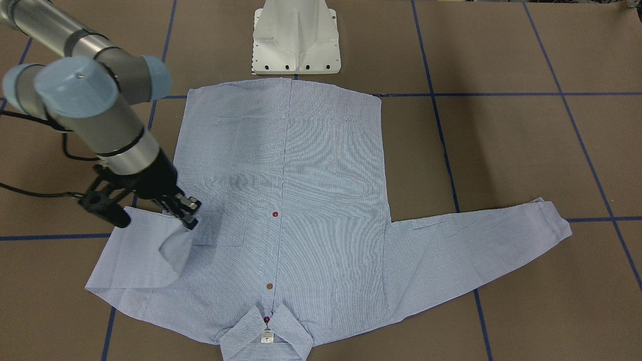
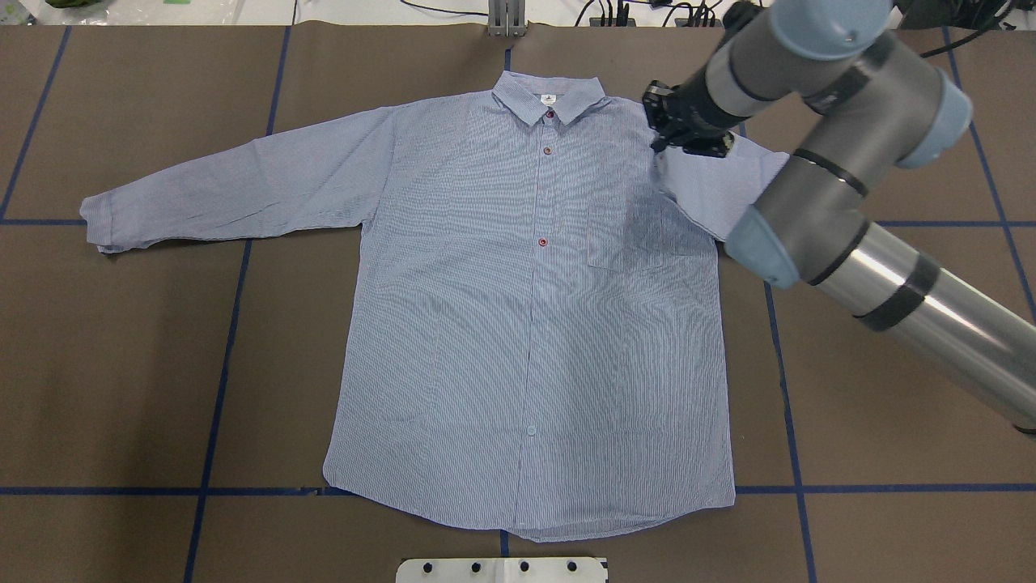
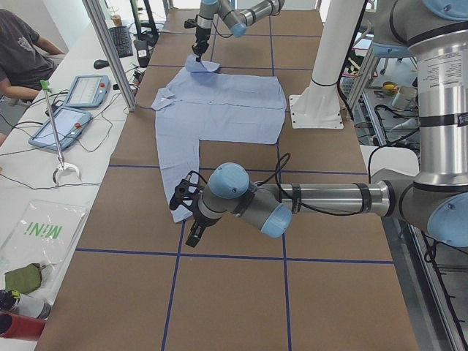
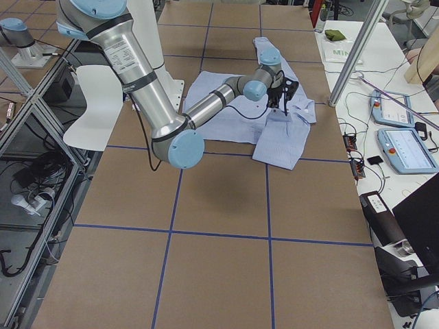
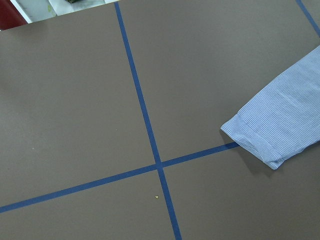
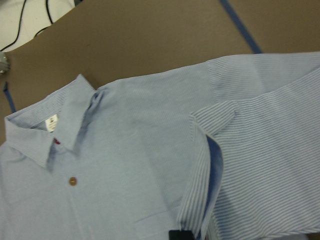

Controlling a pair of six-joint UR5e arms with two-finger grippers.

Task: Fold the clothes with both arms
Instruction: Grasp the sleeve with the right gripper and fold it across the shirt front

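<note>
Your shirt lies flat and front-up on the brown table, collar away from the robot. The right gripper is clamped on the cuff end of the right-side sleeve, which is lifted and doubled over toward the chest pocket. The bite looks to be on a thin edge of cloth — if it slips, the sleeve would likely drop short in a crooked heap. Carry it too far across and it may tug the shoulder and wrinkle the front. The left gripper hangs above the table just beside the cuff of the outstretched left-side sleeve. Its fingers are wide apart — and a descent from there could miss the cloth.
</note>
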